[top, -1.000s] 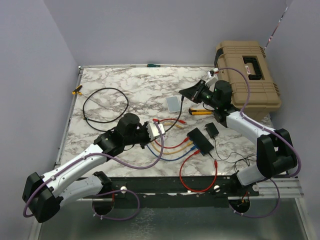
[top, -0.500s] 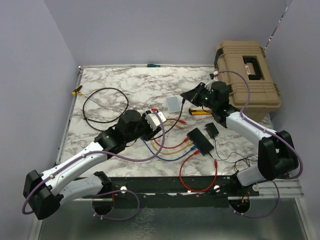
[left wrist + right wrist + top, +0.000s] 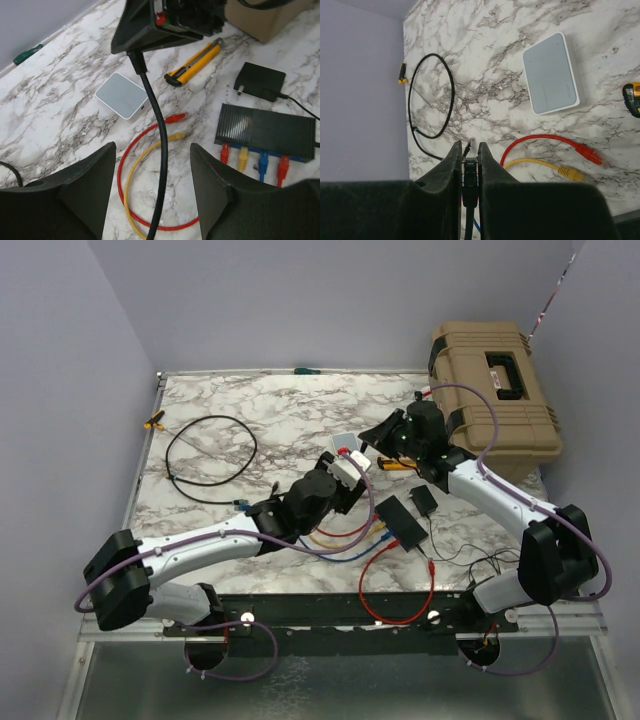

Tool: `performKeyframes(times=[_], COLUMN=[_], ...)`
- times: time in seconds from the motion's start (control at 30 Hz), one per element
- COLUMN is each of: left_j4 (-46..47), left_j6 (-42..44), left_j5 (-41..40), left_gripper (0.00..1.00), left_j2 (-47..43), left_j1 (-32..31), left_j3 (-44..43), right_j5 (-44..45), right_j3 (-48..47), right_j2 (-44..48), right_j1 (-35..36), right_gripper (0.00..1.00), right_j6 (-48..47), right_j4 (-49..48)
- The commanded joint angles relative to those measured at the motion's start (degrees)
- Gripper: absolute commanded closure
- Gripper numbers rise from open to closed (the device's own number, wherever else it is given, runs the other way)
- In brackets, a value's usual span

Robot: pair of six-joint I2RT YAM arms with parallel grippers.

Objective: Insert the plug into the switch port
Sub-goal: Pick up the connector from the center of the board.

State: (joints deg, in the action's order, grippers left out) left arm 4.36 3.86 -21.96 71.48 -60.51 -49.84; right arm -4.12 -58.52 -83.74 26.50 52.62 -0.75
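Your right end effector (image 3: pixel 470 152) is clamped on the black plug (image 3: pixel 470 169), not yet at the switch (image 3: pixel 265 131). Your left end effector (image 3: pixel 151 160) has its jaws apart, the cable (image 3: pixel 160 130) running loose between them. The switch lies flat on the counter (image 3: pixel 65 125) beside the power adapter (image 3: pixel 260 80), with four coloured leads (image 3: pixel 243 158) in its ports (image 3: pixel 271 151). Whether one is free is hard to make out. Aligning and inserting remain.

Overhead camera sits high behind the bases, facing twelve o'clock over the table (image 3: pixel 250 410). Left wrist looks close toward two o'clock, sharing the switch (image 3: pixel 265 127) with it; right wrist looks at a slant across the table. Both wrists share the white box (image 3: pixel 551 74).
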Motion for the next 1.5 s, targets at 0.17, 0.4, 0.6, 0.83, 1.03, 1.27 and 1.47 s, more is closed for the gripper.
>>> performKeyframes(times=[0.17, 0.4, 0.6, 0.83, 1.03, 1.27, 1.47], left_j4=[24.87, 36.44, 41.36, 48.21, 53.52, 56.97, 56.98], left_j6=[6.30, 12.84, 14.91, 16.96, 19.54, 21.09, 19.89], left_j5=[-10.54, -10.14, -10.03, -13.65, -16.78, -15.01, -12.06], left_gripper=[0.35, 0.35, 0.36, 0.43, 0.80, 1.00, 1.00], left_j2=[10.10, 16.77, 22.07, 27.94, 30.93, 30.38, 28.25], left_j1=[-1.08, -1.93, -2.33, -2.38, -2.34, -2.33, -0.19], left_j3=[2.15, 3.26, 3.65, 2.54, 2.57, 4.93, 8.02], right_j5=[6.03, 7.66, 8.25, 8.90, 8.95, 8.04, 8.12], right_j3=[-0.72, -1.25, -2.48, -2.90, -2.74, -2.36, -4.42], right_j2=[1.14, 1.15, 0.69, 0.68, 0.95, 0.58, -0.93], right_j1=[0.97, 1.47, 2.27, 3.07, 3.36, 3.34, 3.37], right_gripper=[0.99, 1.00, 0.99, 0.99, 0.99, 0.99, 0.86], right_j6=[2.52, 5.31, 5.41, 6.11, 6.83, 6.37, 3.46], right_j4=[9.44, 11.69, 13.30, 14.76, 15.38, 14.44, 14.22])
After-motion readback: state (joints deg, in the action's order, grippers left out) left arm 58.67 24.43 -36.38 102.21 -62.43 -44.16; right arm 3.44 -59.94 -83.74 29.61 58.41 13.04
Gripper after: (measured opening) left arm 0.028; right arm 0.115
